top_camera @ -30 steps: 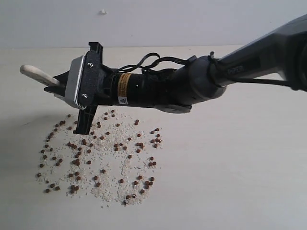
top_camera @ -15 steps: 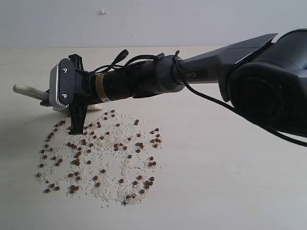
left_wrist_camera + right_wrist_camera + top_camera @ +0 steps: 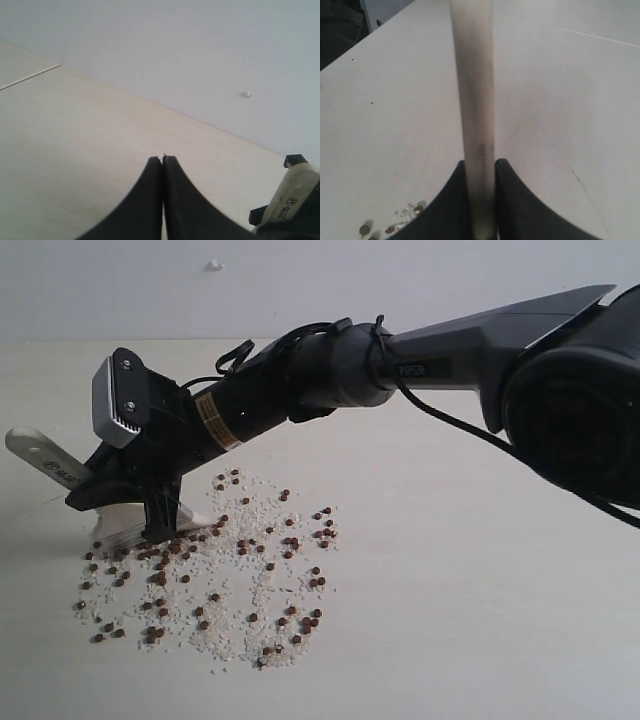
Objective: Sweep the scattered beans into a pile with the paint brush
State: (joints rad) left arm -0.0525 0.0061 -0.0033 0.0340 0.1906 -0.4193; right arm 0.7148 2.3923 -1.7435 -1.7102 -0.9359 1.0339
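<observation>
The reddish-brown beans [image 3: 205,575] lie spread over a wide patch of the table, mixed with white grains, and no compact pile shows. My right gripper [image 3: 95,488] reaches across to the left and is shut on the pale wooden handle of the paint brush [image 3: 42,462]. The brush slants down, its bristle end [image 3: 122,532] resting on the table at the patch's upper left edge. The right wrist view shows the handle [image 3: 472,75] clamped between the jaws of that gripper [image 3: 480,165], with a few beans [image 3: 395,227] beside it. My left gripper [image 3: 162,159] is shut on nothing, above bare table.
The table [image 3: 480,590] is a pale, plain surface backed by a grey wall [image 3: 320,285]. The dark right arm [image 3: 450,350] spans the upper right of the exterior view. In the left wrist view the brush's handle end [image 3: 292,197] shows near the edge.
My right gripper has dropped and tilted downward at the left. The brush's bristles have come down onto the table at the upper left edge of the beans, nudging a few together there.
</observation>
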